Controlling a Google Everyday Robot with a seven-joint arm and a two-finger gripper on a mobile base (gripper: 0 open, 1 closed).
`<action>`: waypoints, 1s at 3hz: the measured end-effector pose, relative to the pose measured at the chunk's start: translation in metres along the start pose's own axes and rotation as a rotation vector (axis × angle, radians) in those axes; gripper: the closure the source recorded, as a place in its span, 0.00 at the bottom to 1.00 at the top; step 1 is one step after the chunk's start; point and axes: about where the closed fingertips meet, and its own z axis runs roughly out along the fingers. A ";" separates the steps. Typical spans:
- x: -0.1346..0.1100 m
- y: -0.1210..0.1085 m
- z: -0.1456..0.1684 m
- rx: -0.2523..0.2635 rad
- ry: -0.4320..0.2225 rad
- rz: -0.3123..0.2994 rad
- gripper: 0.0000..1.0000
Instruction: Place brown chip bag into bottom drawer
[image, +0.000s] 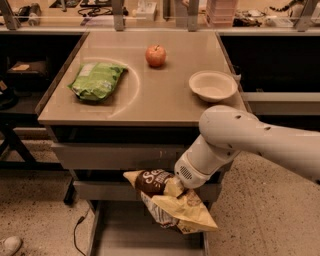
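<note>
Speckled floor lies nearest, where the bottom drawer (120, 236) stands open. Just above it hangs the brown chip bag (152, 181), clear of the tray, clamped by the gripper (173, 190), which is closed into the bag's crumpled middle. Farther back, the cabinet top (150, 100) carries 1 green chip bag (97, 80), 1 bowl (212, 86) and 1 apple (155, 55).

We see a tan tabletop (150, 102) carrying a green chip bag (97, 81) at left, an apple (155, 55) near the back and a bowl (212, 86) at right; below its front edge the gripper (175, 189) clasps the brown chip bag (152, 181).
</note>
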 end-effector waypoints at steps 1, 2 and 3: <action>0.000 0.000 0.000 0.000 0.000 0.000 1.00; 0.013 -0.013 0.035 -0.031 0.011 0.046 1.00; 0.030 -0.034 0.077 -0.067 -0.016 0.110 1.00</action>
